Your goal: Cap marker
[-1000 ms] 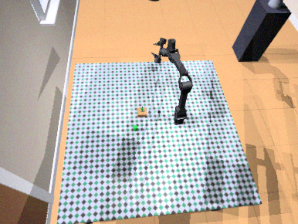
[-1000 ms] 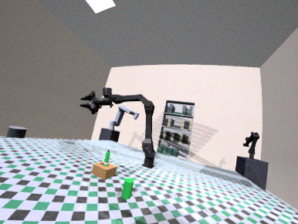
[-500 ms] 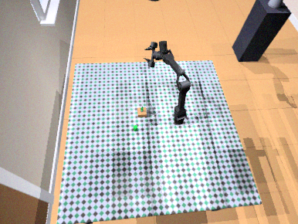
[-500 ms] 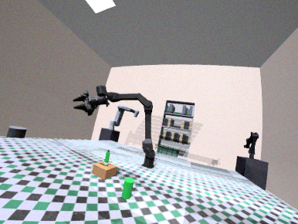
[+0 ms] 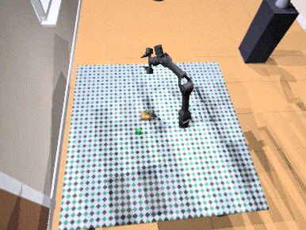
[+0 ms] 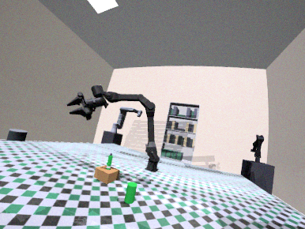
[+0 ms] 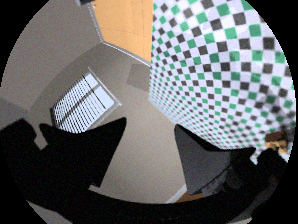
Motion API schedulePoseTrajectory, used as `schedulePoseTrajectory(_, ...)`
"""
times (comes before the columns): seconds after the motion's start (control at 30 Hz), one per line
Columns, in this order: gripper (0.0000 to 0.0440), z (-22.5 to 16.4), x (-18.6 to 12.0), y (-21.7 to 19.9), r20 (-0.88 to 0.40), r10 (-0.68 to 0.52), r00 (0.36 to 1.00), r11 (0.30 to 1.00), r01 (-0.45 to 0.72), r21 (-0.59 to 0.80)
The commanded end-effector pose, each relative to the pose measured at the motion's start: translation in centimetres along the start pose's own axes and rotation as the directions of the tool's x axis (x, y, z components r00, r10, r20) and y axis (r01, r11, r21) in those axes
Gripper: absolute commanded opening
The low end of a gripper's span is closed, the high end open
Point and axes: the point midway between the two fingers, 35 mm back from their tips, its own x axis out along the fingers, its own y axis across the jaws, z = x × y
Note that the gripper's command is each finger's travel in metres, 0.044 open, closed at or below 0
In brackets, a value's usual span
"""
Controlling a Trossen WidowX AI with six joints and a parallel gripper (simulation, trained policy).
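One spread claw (image 5: 145, 63) (image 6: 69, 108) (image 7: 150, 124) hangs high, well apart from the holder (image 5: 145, 119) (image 6: 106, 174) (image 7: 276, 139); the upright cap (image 5: 139, 131) (image 6: 130, 193) stands beyond it

hand (image 5: 145, 63) (image 6: 69, 109) (image 7: 150, 124) lower, arm (image 5: 174, 70) (image 6: 130, 97) swung toward windowed wall (image 5: 59, 51) (image 7: 127, 117)
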Motion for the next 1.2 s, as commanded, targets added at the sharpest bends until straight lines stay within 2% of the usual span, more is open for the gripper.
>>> schedulePoseTrajectory(0.0, 0.0309, -0.3, 1.1, -1.1, 0.008, -0.040, 0.999, 0.999, 0.040, 0.000)
schedulePoseTrajectory(0.57, 0.0310, -4.6, 4.2, -6.7, 0.019, -0.216, 0.976, 0.976, 0.216, -0.016)
schedulePoseTrajectory(1.17, 0.0311, -8.8, 5.6, -12.8, 0.048, -0.381, 0.923, 0.923, 0.383, -0.031)
